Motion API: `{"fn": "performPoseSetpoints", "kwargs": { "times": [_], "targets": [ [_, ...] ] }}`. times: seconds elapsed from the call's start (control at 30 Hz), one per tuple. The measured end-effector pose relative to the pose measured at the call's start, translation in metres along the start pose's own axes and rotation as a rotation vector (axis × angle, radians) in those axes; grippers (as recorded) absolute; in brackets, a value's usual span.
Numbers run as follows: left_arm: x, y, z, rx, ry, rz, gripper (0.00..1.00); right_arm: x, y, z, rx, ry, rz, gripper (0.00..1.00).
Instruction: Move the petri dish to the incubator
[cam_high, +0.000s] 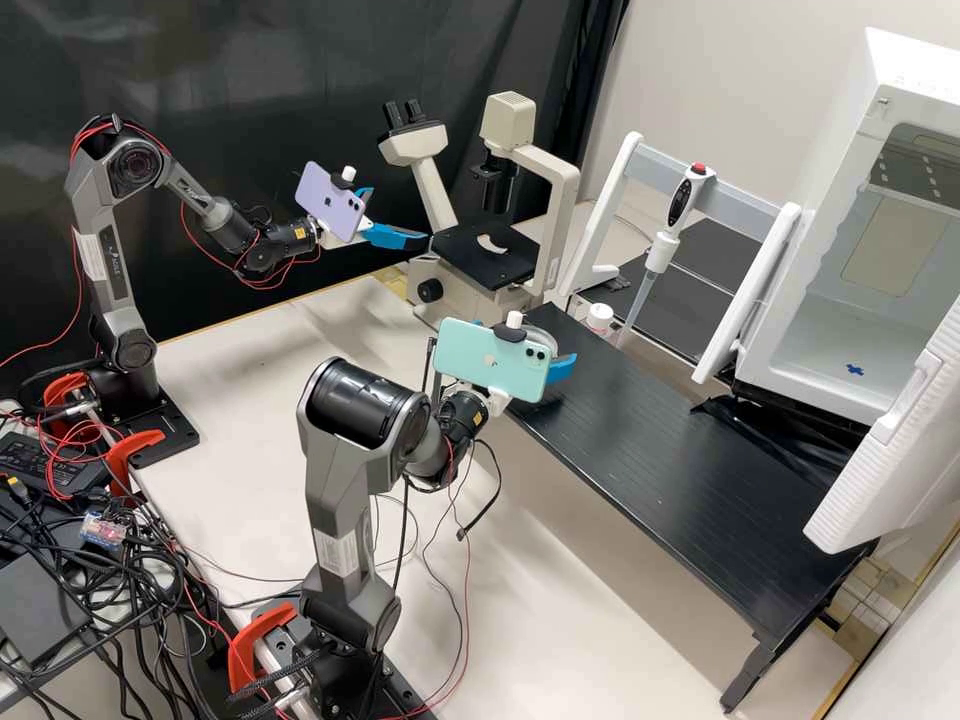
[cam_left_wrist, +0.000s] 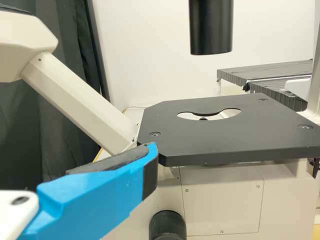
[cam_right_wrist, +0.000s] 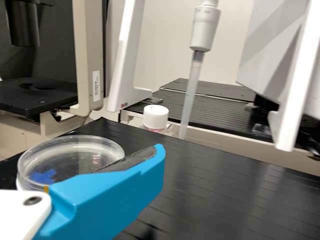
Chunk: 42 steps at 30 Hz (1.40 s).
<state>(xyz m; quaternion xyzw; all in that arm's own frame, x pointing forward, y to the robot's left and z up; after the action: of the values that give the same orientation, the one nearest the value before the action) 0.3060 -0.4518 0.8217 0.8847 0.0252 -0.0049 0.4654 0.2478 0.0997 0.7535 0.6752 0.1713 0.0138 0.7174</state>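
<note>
In the high view, my right gripper (cam_high: 538, 345) stands open at the black bench's near left end, around the clear petri dish (cam_high: 543, 322). The right wrist view shows the dish (cam_right_wrist: 82, 150) behind a blue finger (cam_right_wrist: 112, 197) of this gripper; whether they touch I cannot tell. Blue marking shows through the dish. My left gripper (cam_high: 400, 215), open and empty, is before the microscope; one finger (cam_left_wrist: 95, 200) appears in the left wrist view beside the black stage. The white incubator (cam_high: 818, 388) is at the right with its door open and a blue cross on its floor.
The microscope (cam_high: 485, 250) stands behind the bench (cam_high: 690, 480). A pipette (cam_high: 665, 235) hangs upright on a white rack (cam_high: 605, 215), near a white-capped bottle (cam_high: 599, 318). The incubator's open door (cam_high: 895, 440) juts over the bench's right end. Loose cables lie around the arm bases.
</note>
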Motion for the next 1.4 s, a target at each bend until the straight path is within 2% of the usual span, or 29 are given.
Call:
{"fn": "performPoseSetpoints", "kwargs": {
  "times": [0.3, 0.57, 0.6, 1.4],
  "targets": [
    [0.0, 0.0, 0.0, 0.0, 0.0, 0.0, 1.0, 0.012, -0.009, 0.0, -0.035, -0.013, -0.027, 1.0],
    [0.0, 0.0, 0.0, 0.0, 0.0, 0.0, 1.0, 0.019, -0.012, 0.005, -0.047, -0.045, -0.035, 1.0],
    [0.0, 0.0, 0.0, 0.0, 0.0, 0.0, 1.0, 0.019, -0.012, 0.004, -0.047, -0.044, -0.033, 0.0],
    [0.0, 0.0, 0.0, 0.0, 0.0, 0.0, 1.0, 0.024, -0.011, 0.009, -0.049, -0.057, -0.034, 0.0]
  ]
}}
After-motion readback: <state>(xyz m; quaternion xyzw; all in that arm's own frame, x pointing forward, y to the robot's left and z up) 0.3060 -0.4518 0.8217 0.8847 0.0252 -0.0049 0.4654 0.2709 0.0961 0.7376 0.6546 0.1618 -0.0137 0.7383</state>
